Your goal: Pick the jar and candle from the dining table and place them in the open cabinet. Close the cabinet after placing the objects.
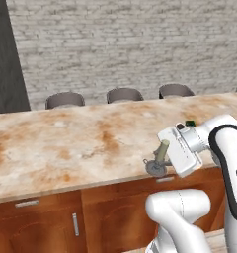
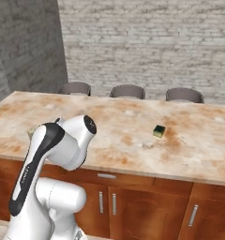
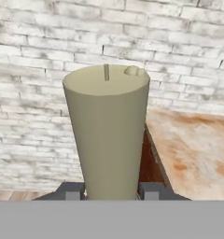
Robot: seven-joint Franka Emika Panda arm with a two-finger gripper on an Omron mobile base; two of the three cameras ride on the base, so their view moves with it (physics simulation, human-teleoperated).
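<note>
Long desk [image 1: 66, 143] with beige-and-orange marbled stone top on reddish-brown wood base, backed by pale brick wall [image 1: 130, 44]. Three dark grey rounded chair backs [image 1: 124, 94] along far edge. Small dark-green and yellow block [image 2: 158, 131] lying on the top. Two-finger gripper [image 3: 109, 190] pinching beige-olive candle [image 1: 162, 150] on round dark-grey dish holder, tilted, at desk's near edge.

We get flat, even rendered light, no glare, faint shadows; textures pretty soft n low-res, esp. the worktop [image 1: 66, 143].
</note>
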